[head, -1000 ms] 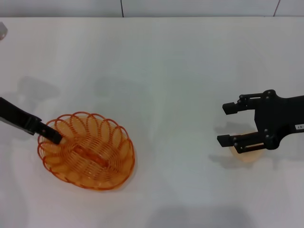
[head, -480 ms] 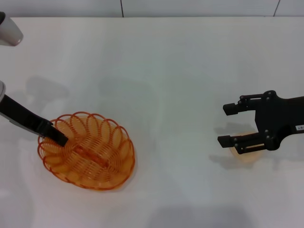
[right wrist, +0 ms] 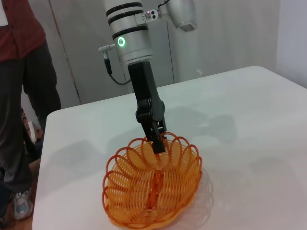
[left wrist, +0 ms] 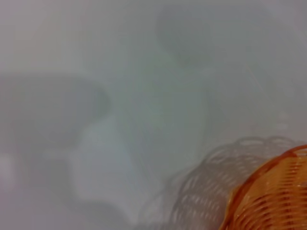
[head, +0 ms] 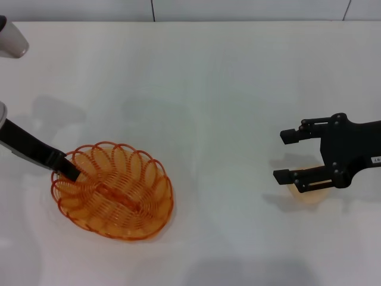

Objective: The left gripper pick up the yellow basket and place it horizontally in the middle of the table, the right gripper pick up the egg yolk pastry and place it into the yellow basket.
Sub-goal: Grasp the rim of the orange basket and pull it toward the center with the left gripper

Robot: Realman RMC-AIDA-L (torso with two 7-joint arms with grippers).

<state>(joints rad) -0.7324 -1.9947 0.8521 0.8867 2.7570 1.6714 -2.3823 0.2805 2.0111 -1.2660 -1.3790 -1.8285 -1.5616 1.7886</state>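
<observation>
The yellow basket (head: 113,190) lies at the left front of the white table (head: 208,89). My left gripper (head: 68,170) comes in from the left and is closing on the basket's left rim. The right wrist view shows it closing on the rim (right wrist: 157,141) of the basket (right wrist: 153,191) from above. A part of the basket (left wrist: 273,196) also shows in the left wrist view. My right gripper (head: 284,156) is open and hovers at the right. The egg yolk pastry (head: 309,193) lies on the table under its lower finger, mostly hidden.
The left arm's white, green-lit joint (right wrist: 129,38) rises above the basket. A person in a red top (right wrist: 21,96) stands beside the table on the basket's side. The table's far edge (head: 190,21) runs along the back.
The basket has shifted a little to the right and turned slightly, with the left gripper closing on its rim. The right arm has not moved.
</observation>
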